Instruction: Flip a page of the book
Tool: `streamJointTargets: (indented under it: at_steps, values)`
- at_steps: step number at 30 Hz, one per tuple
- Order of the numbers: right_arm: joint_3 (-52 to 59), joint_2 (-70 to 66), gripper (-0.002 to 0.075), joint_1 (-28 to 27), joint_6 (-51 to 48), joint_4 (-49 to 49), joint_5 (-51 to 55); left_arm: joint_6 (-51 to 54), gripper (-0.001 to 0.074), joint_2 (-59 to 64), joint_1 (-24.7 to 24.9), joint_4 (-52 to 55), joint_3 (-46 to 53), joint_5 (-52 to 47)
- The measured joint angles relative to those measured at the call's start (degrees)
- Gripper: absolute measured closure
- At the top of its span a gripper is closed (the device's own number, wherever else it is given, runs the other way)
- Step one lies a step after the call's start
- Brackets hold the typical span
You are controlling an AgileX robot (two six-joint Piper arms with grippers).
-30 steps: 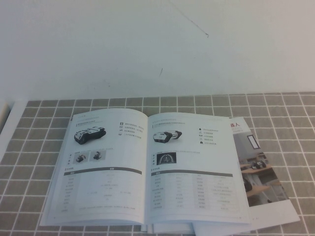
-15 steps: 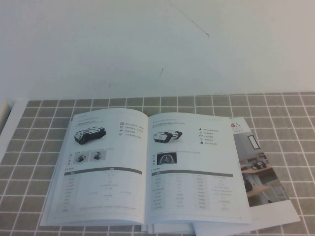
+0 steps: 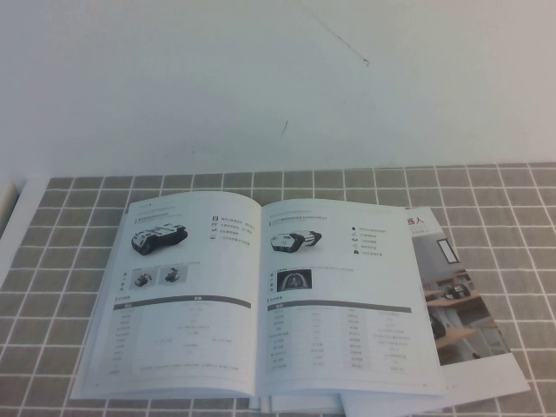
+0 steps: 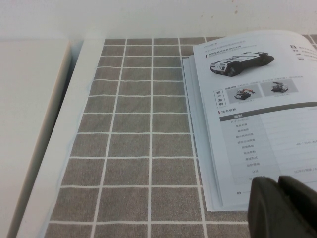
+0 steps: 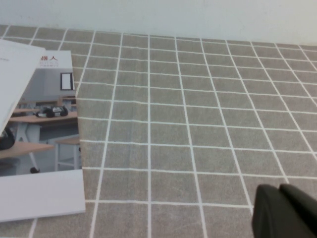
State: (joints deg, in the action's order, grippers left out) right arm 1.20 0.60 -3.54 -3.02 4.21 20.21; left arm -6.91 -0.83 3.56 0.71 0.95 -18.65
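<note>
The book (image 3: pixel 261 300) lies open and flat on the grey tiled mat. Its left-hand page (image 3: pixel 178 295) shows a black four-wheeled rover, two thumbnails, bullet text and a grey-headed table. This page also shows in the left wrist view (image 4: pixel 257 99). Neither gripper shows in the high view. In the left wrist view my left gripper (image 4: pixel 278 186) is shut and empty, just above the page's near outer corner. In the right wrist view my right gripper (image 5: pixel 280 191) is shut and empty over bare mat, to the right of the book.
A loose leaflet with a colour interior photo (image 3: pixel 456 304) sticks out from under the book's right side and also shows in the right wrist view (image 5: pixel 34 129). The white table edge (image 4: pixel 54 148) runs along the mat's left side. A white wall (image 3: pixel 278 78) stands behind.
</note>
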Motion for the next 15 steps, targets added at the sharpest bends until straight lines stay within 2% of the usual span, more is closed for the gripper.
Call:
streamJointTargets:
  at_steps: [15]
  values:
    - [0.0,0.0,0.0729,0.0,-3.8,0.0,0.0,0.0,0.0739,0.0,0.0,0.0,0.0,0.0]
